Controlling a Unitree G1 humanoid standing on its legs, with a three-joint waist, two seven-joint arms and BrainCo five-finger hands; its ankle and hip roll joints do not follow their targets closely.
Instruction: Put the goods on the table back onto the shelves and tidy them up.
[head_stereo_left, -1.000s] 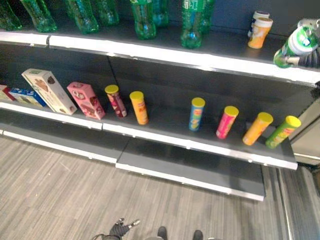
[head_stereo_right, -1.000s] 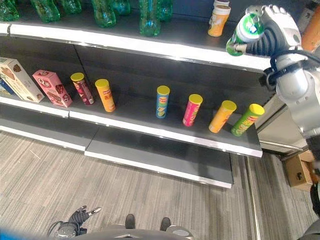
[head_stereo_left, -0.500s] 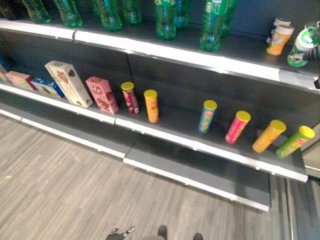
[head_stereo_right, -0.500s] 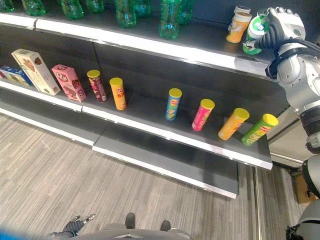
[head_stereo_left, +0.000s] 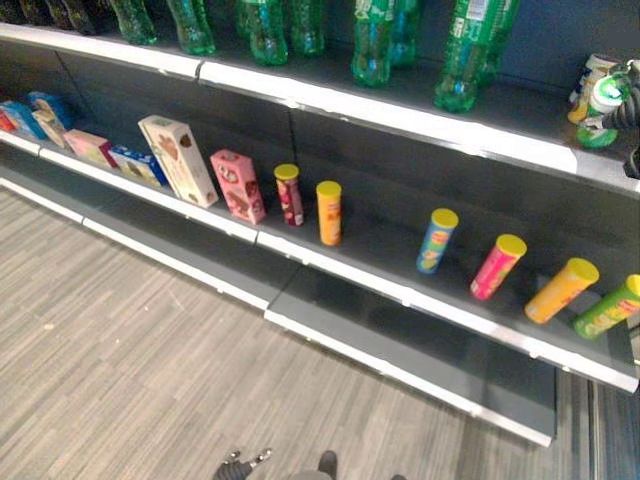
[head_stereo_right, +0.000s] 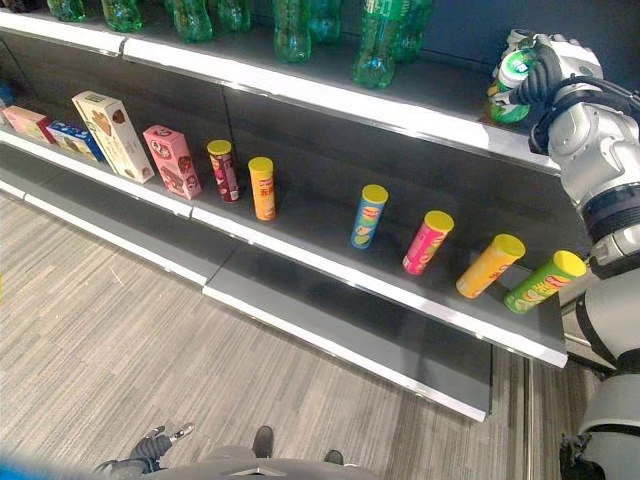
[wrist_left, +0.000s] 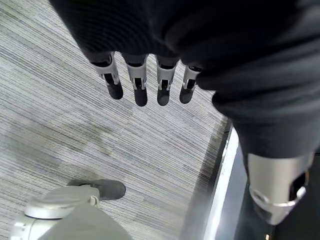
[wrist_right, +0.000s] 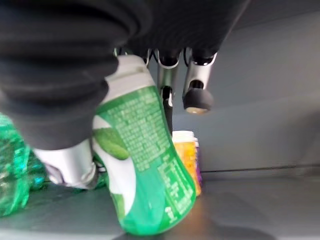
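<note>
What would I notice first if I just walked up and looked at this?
Probably the right hand at the far right end of the top shelf, curled round a green bottle whose base is at the shelf beside an orange cup. Next, the row of yellow-lidded tubes along the middle shelf, all standing upright.

The shelves (head_stereo_right: 330, 300) were dark, matt boards, metal by the look of them, with pale glossy strips along their front edges. The green bottles (head_stereo_right: 378, 45) looked like clear, shiny plastic. The tall tubes (head_stereo_right: 368, 216) had printed, slightly glossy sides and smooth yellow plastic lids. The boxes (head_stereo_right: 112, 136) looked like printed card. The floor (head_stereo_right: 120, 340) was grey and streaked, matt, like woven carpet.
</note>
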